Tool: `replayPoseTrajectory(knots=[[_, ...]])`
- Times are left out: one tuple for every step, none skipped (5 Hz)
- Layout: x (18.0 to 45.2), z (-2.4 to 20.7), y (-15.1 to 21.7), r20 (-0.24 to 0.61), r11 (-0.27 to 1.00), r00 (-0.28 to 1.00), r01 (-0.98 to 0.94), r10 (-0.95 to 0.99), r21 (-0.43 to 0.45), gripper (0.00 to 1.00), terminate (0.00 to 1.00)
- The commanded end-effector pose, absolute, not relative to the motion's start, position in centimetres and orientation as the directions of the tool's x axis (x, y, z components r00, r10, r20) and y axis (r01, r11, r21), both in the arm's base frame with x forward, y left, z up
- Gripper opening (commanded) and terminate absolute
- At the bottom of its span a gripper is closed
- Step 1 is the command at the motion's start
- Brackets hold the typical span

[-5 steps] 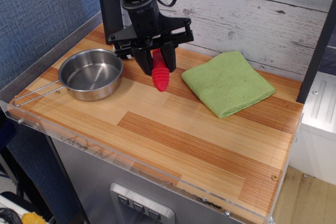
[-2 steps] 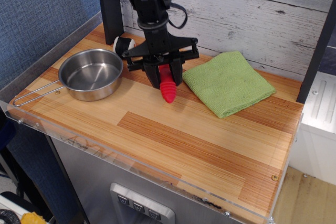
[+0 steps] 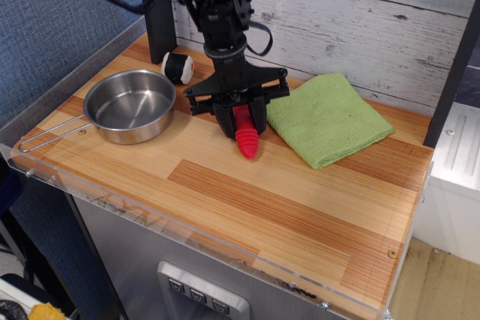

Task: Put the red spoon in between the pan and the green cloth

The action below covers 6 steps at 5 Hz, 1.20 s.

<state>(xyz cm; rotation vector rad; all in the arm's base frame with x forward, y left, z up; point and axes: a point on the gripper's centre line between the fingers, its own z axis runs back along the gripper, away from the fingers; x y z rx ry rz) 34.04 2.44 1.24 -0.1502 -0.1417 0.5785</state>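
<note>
So the pan [image 3: 131,106] sits far left on the tabletop [image 3: 247,207], with a small black-and-white ball [image 3: 178,67] just behind it. In the middle, the end effector [image 3: 240,121] is clamped on the red spoon [image 3: 246,139], handle tip low over the wood, between pan and green cloth [image 3: 326,118]. I'd lower it gently, then release. It's close to the cloth's left edge, so nudge left. Plenty of bare wood near the front.
</note>
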Motion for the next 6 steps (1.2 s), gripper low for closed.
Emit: replayPoseTrajectory(knots=[[34.5, 2.3, 2.8, 0.123, 0.836, 0.830, -0.524, 0.545, -0.165, 1.00, 0.00], [34.4, 2.6, 2.8, 0.133, 0.836, 0.828, -0.525, 0.545, -0.159, 1.00, 0.00], [34.3, 2.9, 2.5, 0.131, 0.837, 0.830, -0.522, 0.543, -0.165, 1.00, 0.00], [34.4, 3.5, 2.3, 0.134, 0.840, 0.832, -0.514, 0.538, -0.173, 1.00, 0.00], [34.5, 4.7, 2.4, 0.155, 0.837, 0.826, -0.513, 0.542, -0.194, 1.00, 0.00], [34.6, 7.4, 2.1, 0.198, 0.838, 0.818, -0.498, 0.540, -0.224, 1.00, 0.00]])
